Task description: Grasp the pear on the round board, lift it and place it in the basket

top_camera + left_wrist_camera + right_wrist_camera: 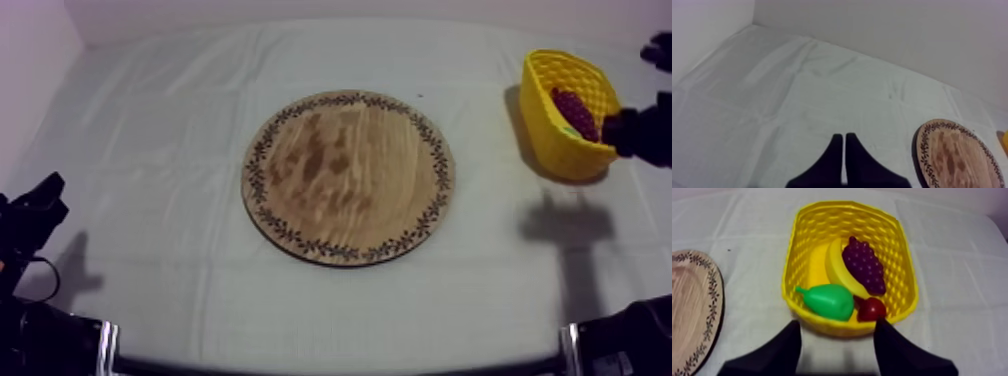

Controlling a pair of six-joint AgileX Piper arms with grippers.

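Pear point(828, 302) position, right wrist view: the green pear lies inside the yellow basket point(892, 243), at the end nearest the camera, with its stem towards the wooden board point(692, 313). A small red fruit point(872, 309) lies just beside it at the same end. A banana point(834, 263) lies behind both, and a bunch of grapes point(864, 265) lies beside the banana. The right gripper point(837, 323) hovers at the near end of the basket. Its fingers point(782, 348) are spread wide apart, one at each side of that end, and grip nothing. The basket stands on the worktop point(952, 248), apart from the board.

Left wrist view: the left gripper point(843, 137) sits over bare cloth. Its fingers point(827, 165) lie together as a narrow wedge, with nothing between them. The patterned rim of the board is off to one side, well apart from the fingertips.

Top view: the board lies in the middle of the worktop, with no fruit on it. The basket stands close to the right edge, towards the far right corner. The grapes are visible inside it, and a small green patch beside them is probably the pear. The right gripper is a black shape at the right edge, just beside the basket. The left gripper sits low at the left edge, near the front left corner and well apart from the board.
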